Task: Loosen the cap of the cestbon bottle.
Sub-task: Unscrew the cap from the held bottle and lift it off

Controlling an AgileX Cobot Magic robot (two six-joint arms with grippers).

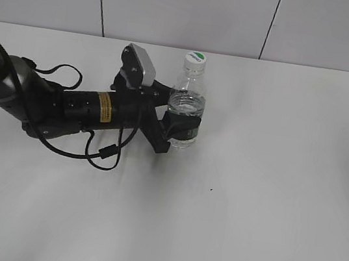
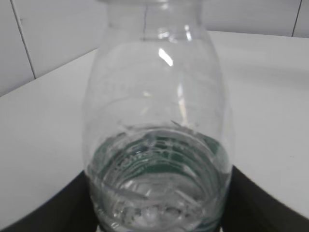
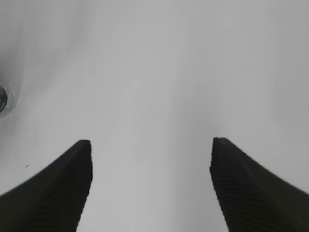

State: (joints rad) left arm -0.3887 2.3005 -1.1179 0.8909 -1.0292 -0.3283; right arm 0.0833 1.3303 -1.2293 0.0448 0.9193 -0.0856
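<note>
The cestbon bottle stands upright on the white table, clear with a dark green label band. Its white cap with a green mark sits on top. My left gripper is shut on the bottle's lower body, its black fingers on both sides of the label. In the left wrist view the bottle fills the frame, with the fingers dark at both lower corners; the cap is out of that view. My right gripper is open and empty over bare table; it does not show in the exterior view.
The left arm lies low across the table's left side with a looped black cable. A tiled wall stands behind the table. A small round thing shows at the left edge of the right wrist view.
</note>
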